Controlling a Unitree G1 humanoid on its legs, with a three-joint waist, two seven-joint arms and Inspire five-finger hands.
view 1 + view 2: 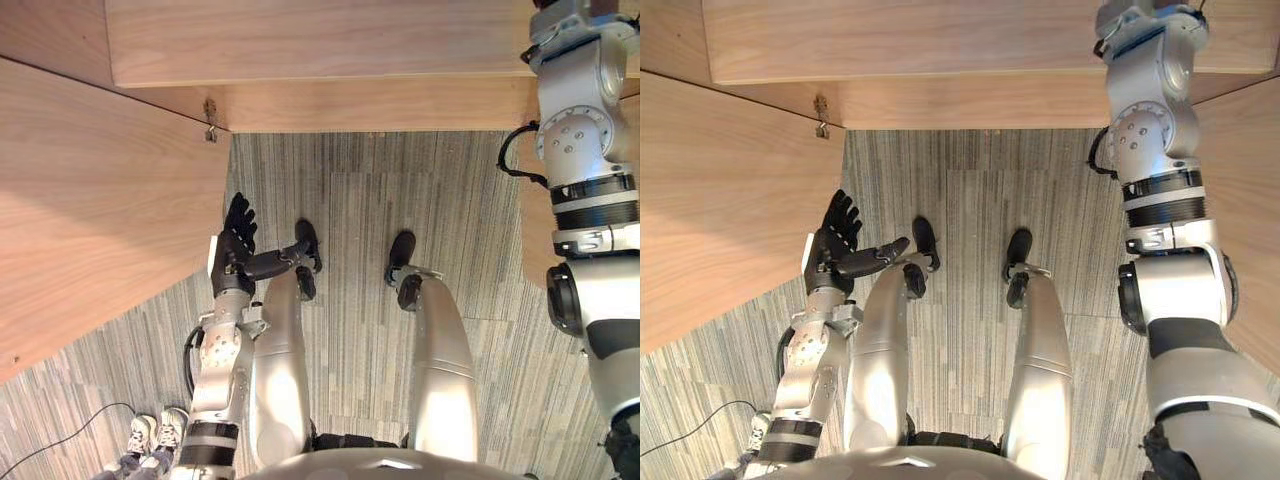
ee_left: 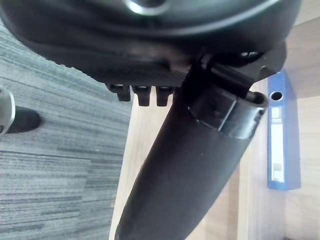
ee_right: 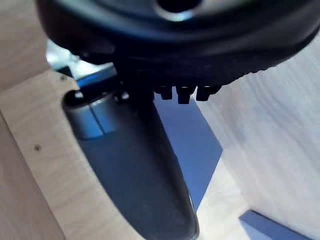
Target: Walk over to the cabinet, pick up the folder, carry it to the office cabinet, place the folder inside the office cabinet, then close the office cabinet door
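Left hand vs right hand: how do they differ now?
Height: dark left hand hangs low over grey carpet by the open wooden door; dark right hand reaches forward into the wooden cabinet. Blue folder: well clear of the left hand, just past the right hand's thumb. Both look open.

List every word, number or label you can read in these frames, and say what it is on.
None can be read.
The blue folder has a pale spine label, too blurred to read.
The wooden cabinet door bears no print.
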